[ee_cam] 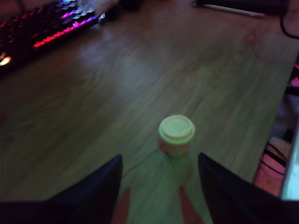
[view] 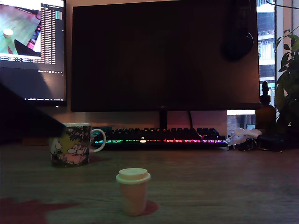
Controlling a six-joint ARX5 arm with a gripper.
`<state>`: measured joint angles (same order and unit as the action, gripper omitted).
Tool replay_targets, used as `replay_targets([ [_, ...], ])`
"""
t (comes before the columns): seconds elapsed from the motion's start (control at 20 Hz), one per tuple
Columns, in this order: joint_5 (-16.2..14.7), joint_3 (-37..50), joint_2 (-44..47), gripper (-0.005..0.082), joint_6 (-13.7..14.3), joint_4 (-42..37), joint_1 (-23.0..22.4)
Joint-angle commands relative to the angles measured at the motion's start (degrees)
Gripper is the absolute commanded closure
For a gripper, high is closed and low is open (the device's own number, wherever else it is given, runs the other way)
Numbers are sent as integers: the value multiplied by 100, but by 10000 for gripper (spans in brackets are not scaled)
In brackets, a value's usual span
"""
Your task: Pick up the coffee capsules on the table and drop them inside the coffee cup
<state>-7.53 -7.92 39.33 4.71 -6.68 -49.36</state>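
One pale coffee capsule (view: 133, 191) stands with its wide rim up on the wood-grain table (view: 210, 182), near the front middle in the exterior view. The coffee cup (view: 71, 144), printed with cartoon figures, stands behind it toward the exterior view's left, handle pointing right. A dark part of my arm (view: 23, 116) covers the cup's left upper side. In the wrist view my gripper (ee_cam: 159, 161) is open, its two dark fingers (ee_cam: 93, 191) spread wide. The capsule (ee_cam: 176, 134) sits just beyond the fingertips, roughly in line with the gap, with nothing held.
A lit rainbow keyboard (view: 161, 136) runs along the back under a large dark monitor (view: 163, 56). A dark bottle (view: 265, 112), a plant (view: 288, 74) and some clutter (view: 245, 137) sit at the back right. The table edge with cables (ee_cam: 275, 154) shows in the wrist view.
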Motion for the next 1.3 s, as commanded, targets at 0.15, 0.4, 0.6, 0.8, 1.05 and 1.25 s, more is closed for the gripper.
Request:
replay_targets([
  [0.15,-468,74,1045,302,286,-745,92],
  [0.4,-918,72,1989,302,284,-1445,267],
  [0.6,-1178,-79,2511,302,286,-1784,339],
  [0.8,-1226,-442,3152,302,332,-1648,415],
  [1.05,-1379,-894,3764,302,531,-1241,498],
  [1.25,-1456,-1244,4037,302,619,-872,501],
])
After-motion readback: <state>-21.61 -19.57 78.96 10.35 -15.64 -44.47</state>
